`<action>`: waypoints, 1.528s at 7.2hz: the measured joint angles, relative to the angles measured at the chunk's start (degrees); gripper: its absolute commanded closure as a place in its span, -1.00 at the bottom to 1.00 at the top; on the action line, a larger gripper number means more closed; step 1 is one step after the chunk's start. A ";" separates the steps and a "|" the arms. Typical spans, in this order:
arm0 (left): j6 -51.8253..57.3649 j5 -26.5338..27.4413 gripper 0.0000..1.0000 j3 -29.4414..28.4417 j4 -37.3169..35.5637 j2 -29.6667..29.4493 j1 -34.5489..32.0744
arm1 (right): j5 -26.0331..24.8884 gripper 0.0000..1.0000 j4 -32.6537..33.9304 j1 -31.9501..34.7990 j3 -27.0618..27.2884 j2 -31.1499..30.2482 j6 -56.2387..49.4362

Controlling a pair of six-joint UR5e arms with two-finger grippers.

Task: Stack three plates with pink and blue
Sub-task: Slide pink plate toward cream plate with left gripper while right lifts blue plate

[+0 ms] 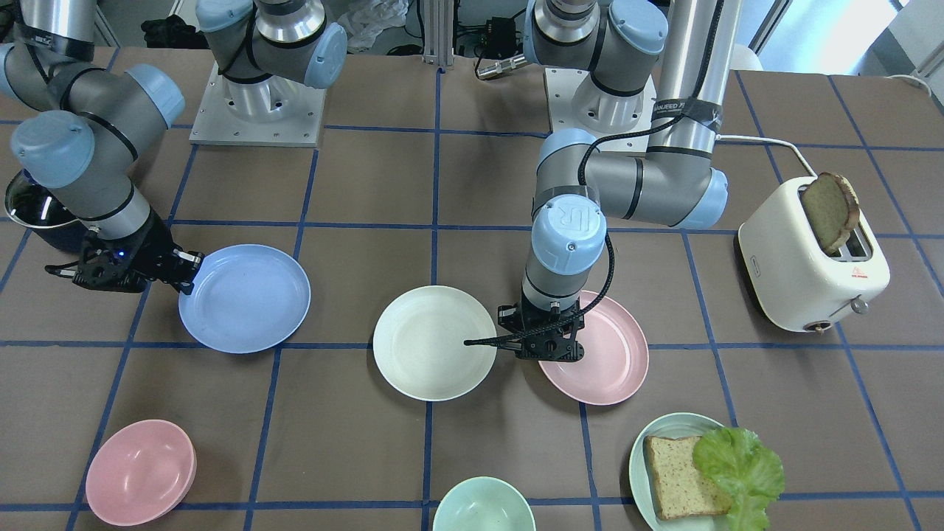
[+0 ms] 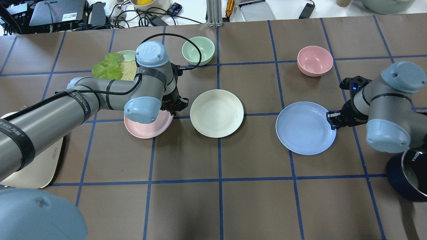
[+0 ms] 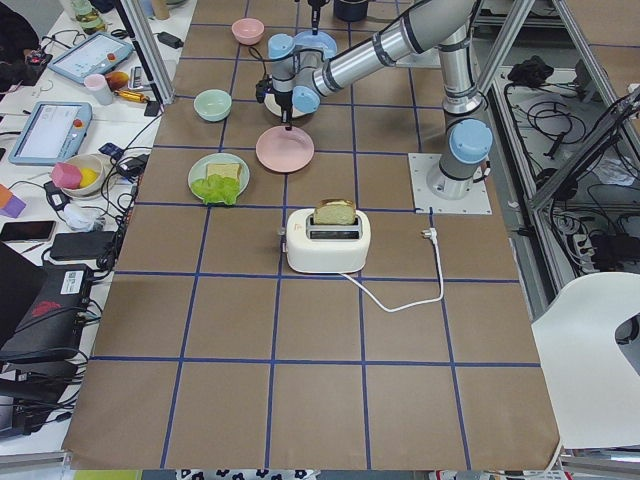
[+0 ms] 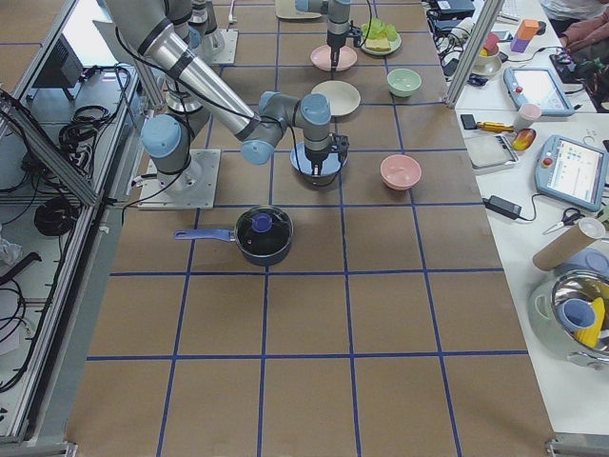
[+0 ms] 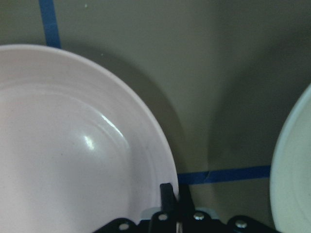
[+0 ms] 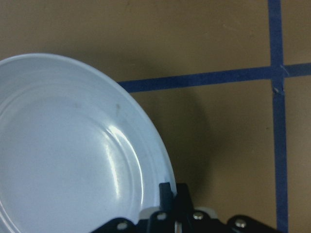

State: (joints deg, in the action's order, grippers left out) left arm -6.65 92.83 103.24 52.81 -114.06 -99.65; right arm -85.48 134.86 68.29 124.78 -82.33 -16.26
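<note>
The dusty pink plate (image 1: 608, 354) lies right of the cream-white plate (image 1: 434, 343) in the front view. My left gripper (image 1: 549, 355) is shut on the pink plate's rim nearest the cream plate; the left wrist view shows the fingers (image 5: 166, 190) pinching that rim, with shadow beneath the plate (image 5: 73, 145). The light blue plate (image 1: 247, 299) lies apart, at the left of that view. My right gripper (image 1: 190, 276) is shut on its outer rim, and the right wrist view shows the pinch (image 6: 174, 190) on the blue plate (image 6: 68, 145).
A pink bowl (image 1: 140, 472) and a mint bowl (image 1: 483, 505) stand near the operators' edge. A mint plate (image 1: 664, 431) holds bread and lettuce. A cream toaster (image 1: 811, 258) with toast stands beyond the pink plate. A dark pot (image 2: 408, 176) sits by the right arm.
</note>
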 measured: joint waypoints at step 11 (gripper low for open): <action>-31.84 0.49 1.00 -26.85 16.33 -11.89 -19.94 | -0.14 1.00 -25.01 0.86 -20.83 -0.40 2.21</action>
State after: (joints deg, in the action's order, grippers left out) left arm -38.49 93.33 76.39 69.14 -125.95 -119.59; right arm -85.62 109.84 69.15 103.95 -82.73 -14.05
